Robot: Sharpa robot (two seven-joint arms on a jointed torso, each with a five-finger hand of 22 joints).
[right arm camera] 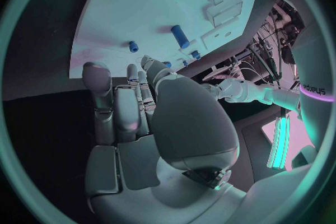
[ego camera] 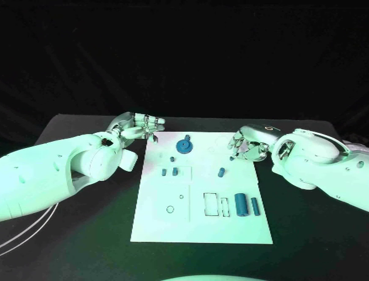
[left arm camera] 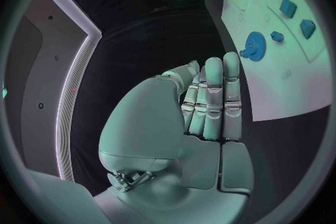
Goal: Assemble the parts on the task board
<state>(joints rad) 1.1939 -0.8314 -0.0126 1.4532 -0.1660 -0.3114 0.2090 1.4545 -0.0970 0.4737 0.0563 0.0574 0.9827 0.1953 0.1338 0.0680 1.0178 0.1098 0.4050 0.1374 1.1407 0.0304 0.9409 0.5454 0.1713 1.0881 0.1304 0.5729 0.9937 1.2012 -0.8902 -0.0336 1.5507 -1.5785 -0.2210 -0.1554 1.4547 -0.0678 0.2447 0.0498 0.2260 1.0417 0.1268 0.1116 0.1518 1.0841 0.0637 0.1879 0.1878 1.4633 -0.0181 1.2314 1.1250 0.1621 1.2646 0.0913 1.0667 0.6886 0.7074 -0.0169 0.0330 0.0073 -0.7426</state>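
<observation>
task board (ego camera: 203, 211) lies between the left robot hand (ego camera: 138, 127) and right robot hand (ego camera: 245, 145), both loosely open, holding nothing.

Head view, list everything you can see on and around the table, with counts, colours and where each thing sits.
Table: one, black, under everything.
Task board: one, white, middle of the table.
Gear: one, blue, far end of the board.
Small parts: five, blue, across the board's middle, three left, two right.
Larger parts: two, blue, side by side at the board's near right.
Left hand: one, silver, over the board's far left corner, holding nothing.
Right hand: one, silver, fingers curled at the board's far right edge.
</observation>
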